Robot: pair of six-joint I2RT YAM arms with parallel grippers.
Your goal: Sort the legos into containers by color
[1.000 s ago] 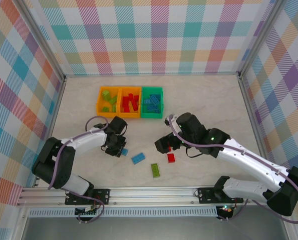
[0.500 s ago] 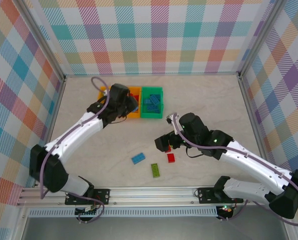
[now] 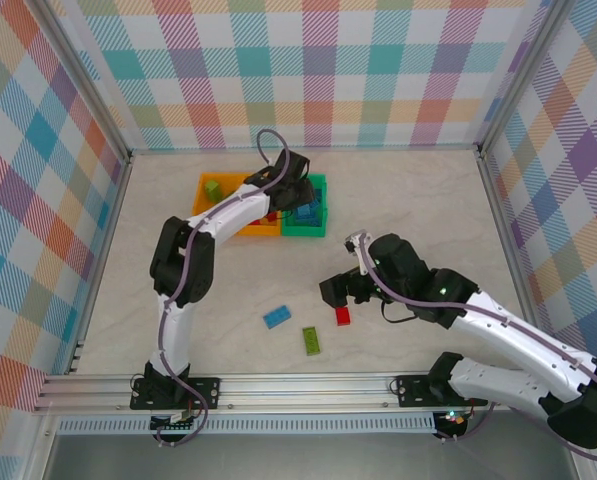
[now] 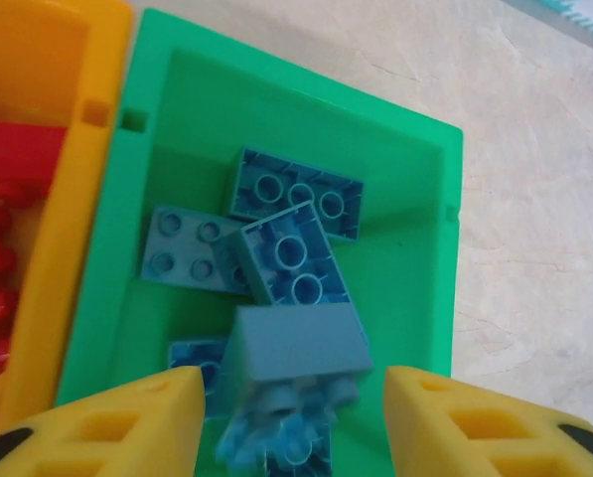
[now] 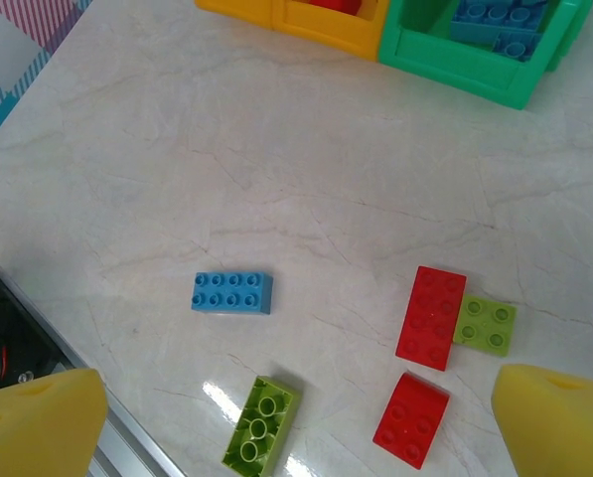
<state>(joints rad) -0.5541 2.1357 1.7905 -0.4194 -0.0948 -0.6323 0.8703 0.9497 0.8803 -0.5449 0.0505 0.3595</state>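
My left gripper (image 3: 296,190) (image 4: 291,422) hangs open over the green container (image 3: 305,228) (image 4: 405,258). A blue lego (image 4: 296,348), blurred, sits loose between its yellow fingers with a gap on each side, above several blue legos in that bin. My right gripper (image 3: 340,292) (image 5: 301,422) is open above the table. Below it lie a blue lego (image 5: 232,292) (image 3: 277,318), a lime lego (image 5: 261,424) (image 3: 311,341) on its back, two red legos (image 5: 432,317) (image 5: 411,419) and a square lime lego (image 5: 486,324).
Two orange containers (image 3: 200,212) (image 3: 260,230) join the green one on its left; the middle one holds red legos (image 4: 8,159), the left one a lime lego (image 3: 213,188). The plaid walls close in the table on three sides. The rail runs along the near edge.
My left arm has swung from the table's near left up to the green container and its jaws have opened, letting go of the blue lego. The right gripper has shifted slightly.
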